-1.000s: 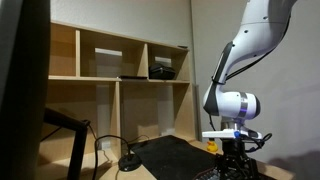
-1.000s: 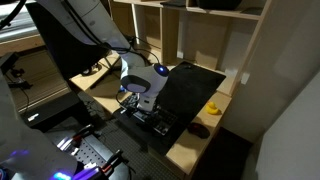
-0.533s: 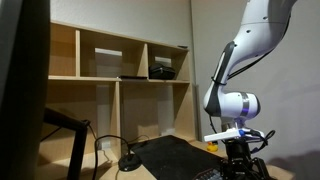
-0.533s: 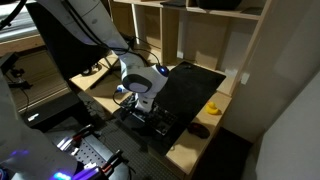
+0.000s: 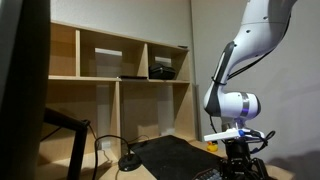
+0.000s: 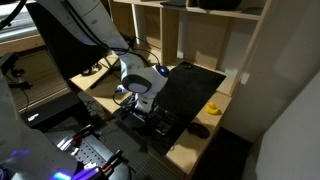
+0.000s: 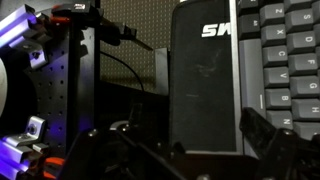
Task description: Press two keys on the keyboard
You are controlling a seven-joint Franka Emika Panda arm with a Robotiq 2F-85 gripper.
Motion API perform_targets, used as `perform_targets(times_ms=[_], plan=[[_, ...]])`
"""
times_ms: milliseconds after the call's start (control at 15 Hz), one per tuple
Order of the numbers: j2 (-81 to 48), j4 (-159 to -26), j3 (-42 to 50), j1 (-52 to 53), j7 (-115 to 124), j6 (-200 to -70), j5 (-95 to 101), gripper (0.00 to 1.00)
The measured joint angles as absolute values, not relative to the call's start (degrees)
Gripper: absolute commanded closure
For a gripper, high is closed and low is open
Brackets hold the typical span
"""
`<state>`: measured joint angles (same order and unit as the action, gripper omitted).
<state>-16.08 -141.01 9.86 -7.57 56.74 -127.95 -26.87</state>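
Note:
The black keyboard fills the right of the wrist view, its rows of dark square keys running along the edge. The front edge of a black desk mat, with white letters, shows beside it. My gripper hangs low over them. Its dark fingers show apart at the bottom left and right, holding nothing. In both exterior views the gripper sits just above the keyboard at the desk's front edge. Whether a fingertip touches a key is hidden.
The black desk mat also lies behind the keyboard, with a small yellow object at its side. A dark mouse-like thing sits near the desk edge. Wooden shelves stand behind. Cables and a perforated rack are beside the desk.
The gripper shifted slightly sideways over the keyboard between one second and half a second ago. Since then nothing has visibly moved.

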Motion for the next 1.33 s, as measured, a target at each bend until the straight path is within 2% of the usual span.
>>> perform_targets(times_ms=[1333], plan=[[-15.9, -142.6, 9.9, -7.6, 56.9, -131.3, -31.5, 0.00]])
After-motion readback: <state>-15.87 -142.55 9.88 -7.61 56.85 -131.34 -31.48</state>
